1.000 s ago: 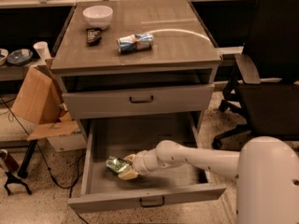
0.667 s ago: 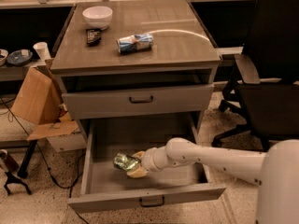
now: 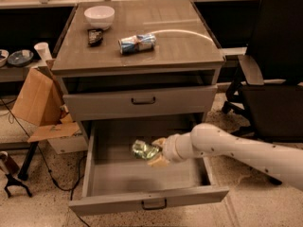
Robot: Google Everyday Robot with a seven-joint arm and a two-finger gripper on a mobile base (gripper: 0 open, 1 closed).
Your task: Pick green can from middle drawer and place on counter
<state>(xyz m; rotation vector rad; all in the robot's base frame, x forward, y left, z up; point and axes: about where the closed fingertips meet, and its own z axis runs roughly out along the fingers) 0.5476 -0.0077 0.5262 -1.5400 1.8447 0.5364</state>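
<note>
The green can [image 3: 143, 150] is shiny and dented. My gripper [image 3: 155, 152] is shut on it and holds it above the floor of the open middle drawer [image 3: 147, 203], near the drawer's centre. My white arm [image 3: 236, 150] reaches in from the right over the drawer's right side. The counter [image 3: 180, 46] is the glossy wood-grain top of the grey cabinet, above the drawers.
On the counter lie a blue-and-white can [image 3: 137, 43], a white bowl [image 3: 99, 17] and a small dark object [image 3: 95, 36]. The shallower upper drawer [image 3: 142, 101] stands slightly open. A black chair [image 3: 274, 79] is at the right, a cardboard box [image 3: 35, 98] at the left.
The gripper has lifted the green can off the drawer floor and moved it up and to the right. The arm has risen with it.
</note>
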